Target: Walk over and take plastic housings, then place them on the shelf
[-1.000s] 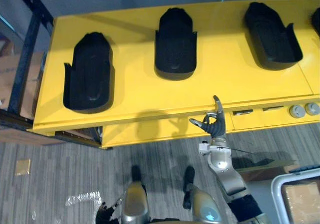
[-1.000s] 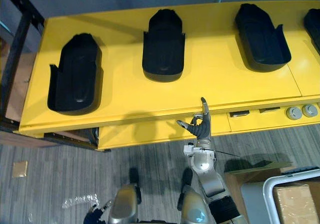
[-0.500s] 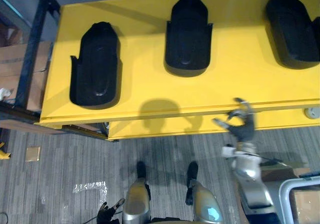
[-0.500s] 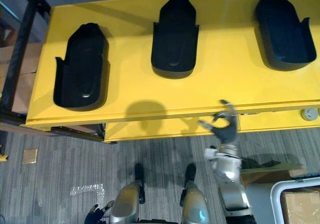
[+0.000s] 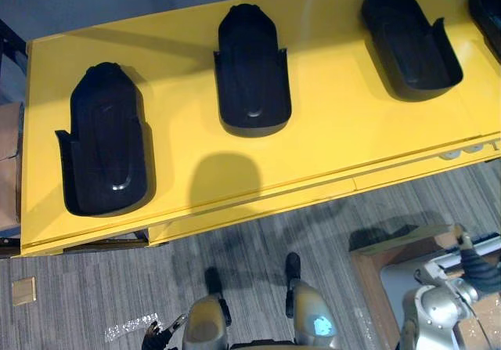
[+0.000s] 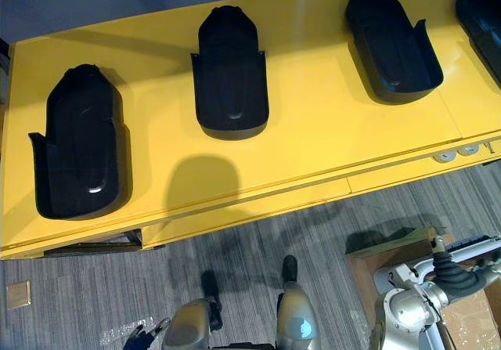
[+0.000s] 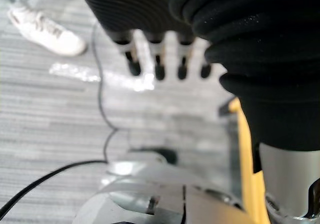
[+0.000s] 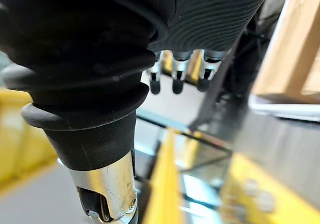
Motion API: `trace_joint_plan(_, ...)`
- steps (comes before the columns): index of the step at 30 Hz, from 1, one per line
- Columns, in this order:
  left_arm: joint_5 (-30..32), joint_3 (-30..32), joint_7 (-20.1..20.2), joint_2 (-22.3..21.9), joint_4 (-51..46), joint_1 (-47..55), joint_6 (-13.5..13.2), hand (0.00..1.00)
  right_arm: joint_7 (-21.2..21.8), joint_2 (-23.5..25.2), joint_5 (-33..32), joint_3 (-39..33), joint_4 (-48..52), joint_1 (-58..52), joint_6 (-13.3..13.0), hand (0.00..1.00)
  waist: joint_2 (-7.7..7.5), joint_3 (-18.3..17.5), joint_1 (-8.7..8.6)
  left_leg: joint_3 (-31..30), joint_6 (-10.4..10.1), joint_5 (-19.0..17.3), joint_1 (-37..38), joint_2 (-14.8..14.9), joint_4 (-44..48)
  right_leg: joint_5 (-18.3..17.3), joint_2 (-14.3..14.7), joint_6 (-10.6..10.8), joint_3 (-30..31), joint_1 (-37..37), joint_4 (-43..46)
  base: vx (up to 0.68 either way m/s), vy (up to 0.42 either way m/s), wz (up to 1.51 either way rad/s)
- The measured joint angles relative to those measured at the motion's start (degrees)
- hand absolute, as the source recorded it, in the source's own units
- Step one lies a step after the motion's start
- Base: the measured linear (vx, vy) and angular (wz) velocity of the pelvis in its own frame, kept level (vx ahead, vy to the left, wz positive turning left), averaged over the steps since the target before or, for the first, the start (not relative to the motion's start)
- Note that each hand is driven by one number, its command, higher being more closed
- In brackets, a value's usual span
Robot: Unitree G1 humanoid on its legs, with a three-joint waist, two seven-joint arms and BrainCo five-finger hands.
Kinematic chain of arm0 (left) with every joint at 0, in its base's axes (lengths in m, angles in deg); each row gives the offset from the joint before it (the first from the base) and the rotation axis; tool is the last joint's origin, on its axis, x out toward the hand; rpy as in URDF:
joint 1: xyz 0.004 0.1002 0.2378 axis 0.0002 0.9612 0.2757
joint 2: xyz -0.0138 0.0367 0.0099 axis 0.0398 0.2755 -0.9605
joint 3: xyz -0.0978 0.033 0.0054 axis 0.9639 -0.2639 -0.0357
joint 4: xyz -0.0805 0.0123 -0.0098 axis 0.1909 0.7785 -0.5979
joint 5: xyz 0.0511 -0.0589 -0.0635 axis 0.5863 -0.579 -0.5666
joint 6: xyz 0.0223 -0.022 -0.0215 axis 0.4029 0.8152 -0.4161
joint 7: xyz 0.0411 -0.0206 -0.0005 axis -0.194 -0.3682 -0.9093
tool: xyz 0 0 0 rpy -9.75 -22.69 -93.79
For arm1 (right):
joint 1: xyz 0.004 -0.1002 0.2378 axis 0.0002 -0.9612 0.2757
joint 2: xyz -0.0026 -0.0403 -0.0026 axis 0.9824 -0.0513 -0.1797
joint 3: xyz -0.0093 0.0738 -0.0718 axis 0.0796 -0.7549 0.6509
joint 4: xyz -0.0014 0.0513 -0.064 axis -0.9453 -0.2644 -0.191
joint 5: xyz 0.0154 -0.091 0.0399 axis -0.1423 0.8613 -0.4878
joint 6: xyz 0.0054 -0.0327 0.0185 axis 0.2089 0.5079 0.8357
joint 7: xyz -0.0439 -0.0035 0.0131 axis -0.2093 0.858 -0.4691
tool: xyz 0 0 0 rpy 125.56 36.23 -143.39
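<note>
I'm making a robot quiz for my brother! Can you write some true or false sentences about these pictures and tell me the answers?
1. The black housings lie on a yellow table. True.
2. The housings are stacked in one pile. False: they lie apart, side by side in a row.
3. The right hand holds a housing. False: its fingers hang relaxed and hold nothing, high up beside the table.
4. A white shoe stands on the grey floor past the left hand. True.
</note>
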Motion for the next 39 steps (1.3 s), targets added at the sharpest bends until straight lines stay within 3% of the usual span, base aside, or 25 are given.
trace_joint_plan(4,0.1,-0.5,0.1,0.3,-1.1,0.5,0.1,0.0,5.6,-1.9,1.5,0.3,8.7,3.8,-5.7,0.0,-0.32,-0.1,0.37,-0.7,0.4,-1.0,0.4,-0.8,0.7,-0.6,-1.1,0.8,-0.9,1.3,0.2,0.0,0.041,0.1)
trace_joint_plan(8,0.1,-0.5,0.3,0.7,-1.2,0.8,0.3,0.0,14.4,-8.6,-0.1,6.9,10.1,12.2,-7.4,0.0,-0.81,-0.2,0.93,-1.6,0.7,-1.2,0.1,-1.4,1.2,-0.7,-1.7,1.0,-1.2,1.5,0.4,0.0,0.031,0.08)
trace_joint_plan(11,0.1,-0.5,0.3,0.7,-1.5,0.7,0.6,0.0,22.4,-12.8,-2.4,13.3,8.5,21.9,-6.1,0.0,-0.8,-0.2,1.92,-2.5,0.8,-1.3,-0.6,-1.6,2.1,-0.7,-1.9,1.0,-2.1,1.6,0.4,0.01,0.01,0.17)
trace_joint_plan(13,0.0,-0.5,0.4,0.7,-1.5,0.7,1.1,0.0,28.8,-14.5,-7.4,16.5,4.1,28.2,-3.0,0.0,-0.8,-0.2,2.75,-3.7,0.8,-1.3,-0.9,-1.7,3.2,-0.7,-2.0,1.0,-3.1,2.5,0.4,0.02,0.017,0.33)
trace_joint_plan(16,-0.1,-0.4,0.6,0.7,-1.5,0.5,1.3,0.0,33.4,-14.6,-9.1,18.6,-0.5,32.3,0.3,0.0,-0.77,-0.2,3.75,-5.7,0.9,-1.4,-2.6,-2.0,4.3,-0.7,-2.3,0.9,-4.4,2.6,0.4,0.0,0.017,0.33)
trace_joint_plan(21,0.5,0.2,1.6,0.6,-1.6,0.5,1.3,0.0,36.0,-14.6,-9.0,22.4,-3.9,34.9,2.7,0.0,-0.41,0.0,4.88,-6.4,1.3,-2.1,-3.4,-2.3,6.3,-0.8,-2.7,0.7,-4.5,3.3,0.7,-0.03,0.026,0.09)
trace_joint_plan(24,1.2,0.2,1.8,0.2,-1.6,-0.2,1.3,0.0,37.6,-14.7,-9.0,22.7,-5.3,37.9,4.1,0.0,0.86,0.8,4.87,-7.3,1.5,-2.6,-4.6,-2.3,7.8,-1.0,-2.9,0.5,-5.4,3.2,1.0,-0.09,0.011,0.13)
trace_joint_plan(28,1.9,0.1,1.8,0.1,-1.6,-0.4,1.4,0.0,38.2,-15.0,-8.7,25.8,-11.0,41.2,7.6,0.0,1.62,1.3,5.04,-7.8,1.2,-2.0,-5.8,-2.0,7.9,-1.5,-2.6,0.1,-5.7,1.7,2.4,-0.05,-0.013,0.05)
trace_joint_plan(39,2.2,-0.6,1.9,-0.2,-1.5,-1.1,2.1,0.0,37.7,-15.0,-6.3,28.5,-15.3,46.8,8.5,0.0,2.56,1.8,5.48,-7.9,1.2,-1.7,-6.5,-1.7,7.9,-1.5,-2.5,0.0,-5.8,0.7,2.8,0.0,-0.005,0.01)
